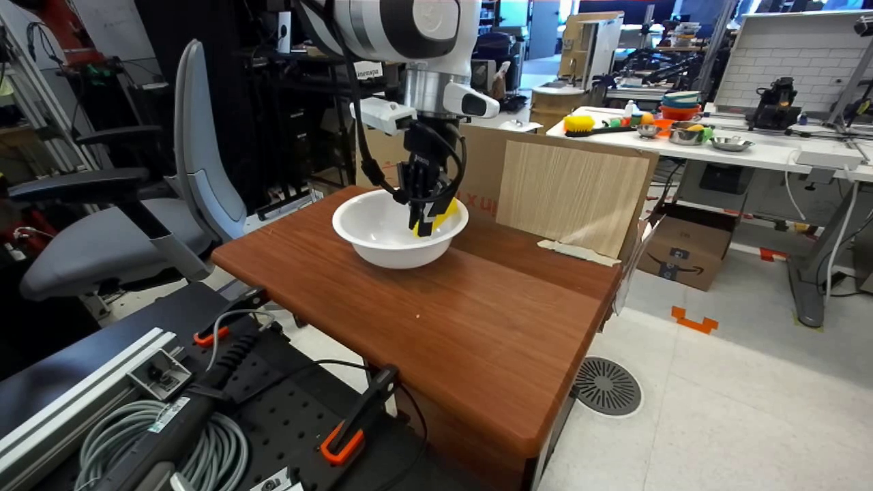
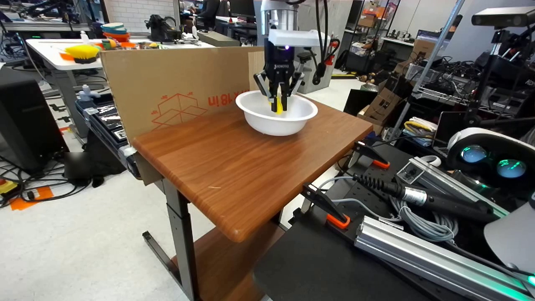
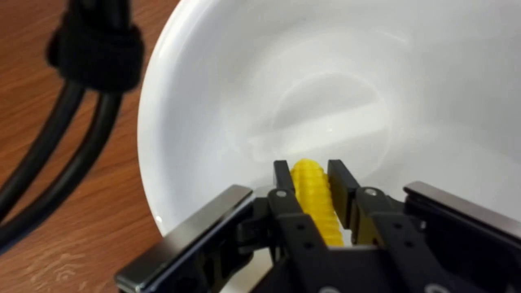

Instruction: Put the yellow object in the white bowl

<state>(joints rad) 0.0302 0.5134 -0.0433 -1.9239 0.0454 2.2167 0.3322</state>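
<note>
The yellow object (image 3: 315, 195) sits between the fingers (image 3: 341, 179) of the gripper (image 3: 310, 173), which grips it by its sides. In the wrist view, its rounded tip shows near the fingertips and the body runs back toward the gripper's base, where the far end is hidden. Treat it as light and fairly stiff, probably moulded plastic; the ribbed skin should resist slipping, but the rounded sides may let it pivot if you squeeze near an end. For any re-grip, take it across the narrow width, close to mid-length, with moderate force. The object is over the interior of the white bowl (image 1: 395, 256), its lower end apparently below the rim in both exterior views; you cannot confirm contact with the inner surface. The bowl stands upright on the brown table (image 1: 436, 341), near the cardboard panel (image 2: 188, 79). Judge release as the remaining step: lower if clearance allows, spread the fingers gently, and keep the black cable (image 3: 105, 122) off the rim.
</note>
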